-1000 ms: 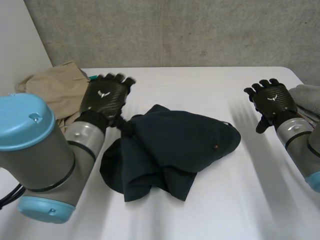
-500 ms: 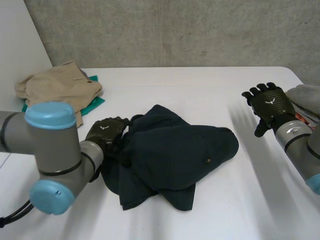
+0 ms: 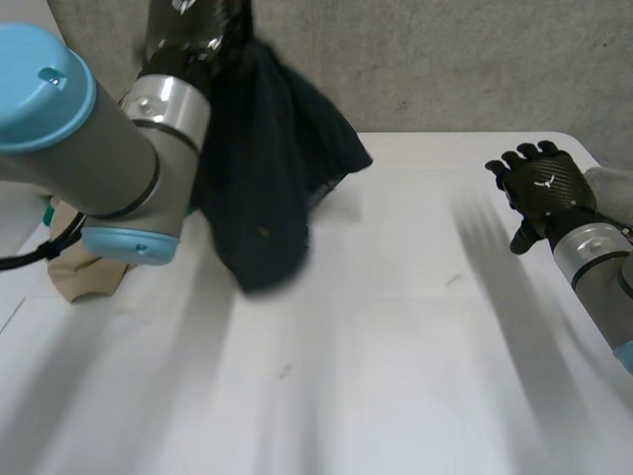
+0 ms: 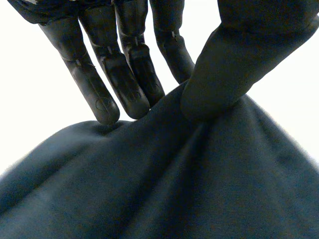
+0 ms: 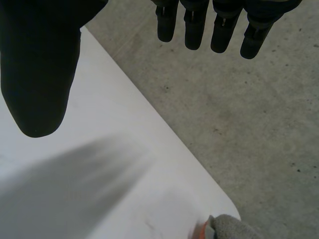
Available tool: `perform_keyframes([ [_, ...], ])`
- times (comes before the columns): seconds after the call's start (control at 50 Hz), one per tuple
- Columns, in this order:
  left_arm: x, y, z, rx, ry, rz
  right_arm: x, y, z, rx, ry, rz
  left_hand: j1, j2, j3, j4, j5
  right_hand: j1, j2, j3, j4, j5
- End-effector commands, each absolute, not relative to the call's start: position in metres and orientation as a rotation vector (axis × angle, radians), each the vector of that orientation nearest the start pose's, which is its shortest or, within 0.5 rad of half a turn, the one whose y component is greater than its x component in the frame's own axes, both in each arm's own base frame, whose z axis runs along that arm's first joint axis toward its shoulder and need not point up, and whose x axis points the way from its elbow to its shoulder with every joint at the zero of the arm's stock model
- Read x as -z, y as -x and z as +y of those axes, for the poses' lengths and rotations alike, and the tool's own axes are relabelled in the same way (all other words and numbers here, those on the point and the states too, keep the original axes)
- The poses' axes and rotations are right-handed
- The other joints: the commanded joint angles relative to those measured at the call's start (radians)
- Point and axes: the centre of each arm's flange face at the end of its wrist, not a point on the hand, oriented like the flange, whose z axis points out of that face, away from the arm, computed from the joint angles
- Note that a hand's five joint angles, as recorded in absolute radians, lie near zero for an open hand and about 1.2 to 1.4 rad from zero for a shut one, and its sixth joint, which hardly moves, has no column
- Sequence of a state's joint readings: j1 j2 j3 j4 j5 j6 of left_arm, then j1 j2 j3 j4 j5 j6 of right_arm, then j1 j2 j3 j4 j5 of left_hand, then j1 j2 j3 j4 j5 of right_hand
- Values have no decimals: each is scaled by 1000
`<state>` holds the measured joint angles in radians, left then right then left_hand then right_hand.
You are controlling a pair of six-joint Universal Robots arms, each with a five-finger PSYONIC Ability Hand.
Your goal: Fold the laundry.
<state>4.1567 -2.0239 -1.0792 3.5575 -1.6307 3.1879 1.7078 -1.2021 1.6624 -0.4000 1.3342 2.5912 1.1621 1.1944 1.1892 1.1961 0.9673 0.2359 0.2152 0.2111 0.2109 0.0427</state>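
A dark navy garment [image 3: 267, 168] hangs in the air over the back left of the white table [image 3: 396, 327], lifted clear of it. My left hand [image 3: 193, 30] holds it up high; in the left wrist view its fingers [image 4: 124, 84] and thumb pinch a fold of the dark cloth [image 4: 164, 184] between them. My right hand [image 3: 542, 188] hovers at the table's right side, away from the garment, with straight spread fingers [image 5: 199, 25] and nothing in it.
A tan garment [image 3: 84, 267] lies at the table's left edge behind my left arm. A grey cloth [image 3: 615, 193] sits at the far right edge, also in the right wrist view [image 5: 229, 229]. A concrete wall [image 3: 445, 59] stands behind.
My left hand has closed on the dark garment and lifted it from the table up and toward the back left. The right hand has stayed almost still.
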Motion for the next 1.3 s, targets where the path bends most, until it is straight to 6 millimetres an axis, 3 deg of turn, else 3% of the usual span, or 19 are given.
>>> perform_keyframes([
  [0.02, -308, 381, -251, 2965, -859, 2024, -201, -197, -343, 2261, 1026, 2122, 234, 202, 207, 200, 254, -61, -41, -37, -36, -43],
  [0.08, -277, 393, -233, 2853, -999, 2164, -203, -197, -344, 2268, 1026, 2114, 234, 202, 207, 200, 254, -61, -41, -37, -36, -43],
  [0.1, -252, 399, -221, 2758, -1082, 2257, -204, -196, -345, 2273, 1024, 2113, 234, 202, 207, 200, 254, -61, -41, -37, -36, -43],
  [0.18, -206, 407, -193, 2561, -1232, 2423, -206, -196, -347, 2276, 1026, 2107, 234, 202, 207, 200, 254, -61, -41, -37, -36, -43],
  [0.26, -177, 402, -174, 2376, -1331, 2540, -208, -196, -348, 2274, 1022, 2111, 234, 202, 207, 200, 254, -61, -41, -37, -36, -43],
  [0.28, -174, 400, -172, 2351, -1339, 2555, -208, -196, -348, 2271, 1024, 2114, 234, 202, 207, 200, 254, -61, -41, -37, -36, -43],
  [0.3, -173, 398, -169, 2336, -1345, 2563, -208, -196, -348, 2270, 1027, 2116, 92, 60, 65, 58, 112, -61, -41, -37, -36, -43],
  [0.32, -170, 395, -166, 2311, -1355, 2577, -208, -195, -348, 2272, 1025, 2116, -203, -235, -230, -237, -183, -61, -41, -37, -36, -43],
  [0.36, -172, 393, -164, 2311, -1355, 2577, -209, -196, -349, 2274, 1026, 2113, -317, -349, -344, -351, -297, -61, -41, -37, -36, -43],
  [0.46, -206, 384, -162, 2436, -1305, 2504, -209, -197, -348, 2274, 1029, 2108, -563, -596, -590, -597, -543, -61, -41, -37, -36, -43],
  [0.56, -245, 361, -179, 2570, -1136, 2401, -208, -199, -345, 2255, 1034, 2114, -872, -904, -899, -906, -851, -61, -41, -37, -36, -43],
  [0.68, -253, 325, -208, 2543, -951, 2376, -210, -200, -341, 2226, 1040, 2131, -872, -905, -899, -906, -852, -61, -41, -37, -36, -43],
  [0.78, -237, 307, -222, 2435, -954, 2336, -209, -200, -339, 2211, 1044, 2142, -863, -896, -891, -897, -843, -61, -41, -37, -36, -43],
  [0.84, -230, 306, -230, 2391, -1005, 2276, -208, -200, -338, 2203, 1045, 2148, -866, -899, -893, -900, -846, -61, -41, -37, -36, -43],
  [0.88, -214, 309, -243, 2314, -1067, 2236, -206, -201, -337, 2196, 1048, 2149, -863, -896, -891, -897, -843, -61, -41, -37, -36, -43],
  [1.02, -184, 320, -293, 2185, -1183, 2067, -199, -201, -335, 2166, 1055, 2172, -861, -893, -888, -895, -840, -61, -41, -37, -36, -43],
  [1.22, -137, 340, -340, 2144, -1220, 2027, -190, -203, -336, 2131, 1069, 2189, -852, -884, -879, -886, -832, -61, -41, -37, -36, -43],
  [1.3, -118, 345, -352, 2143, -1242, 2030, -182, -203, -337, 2113, 1103, 2205, -621, -653, -648, -655, -600, -61, -41, -37, -36, -43],
])
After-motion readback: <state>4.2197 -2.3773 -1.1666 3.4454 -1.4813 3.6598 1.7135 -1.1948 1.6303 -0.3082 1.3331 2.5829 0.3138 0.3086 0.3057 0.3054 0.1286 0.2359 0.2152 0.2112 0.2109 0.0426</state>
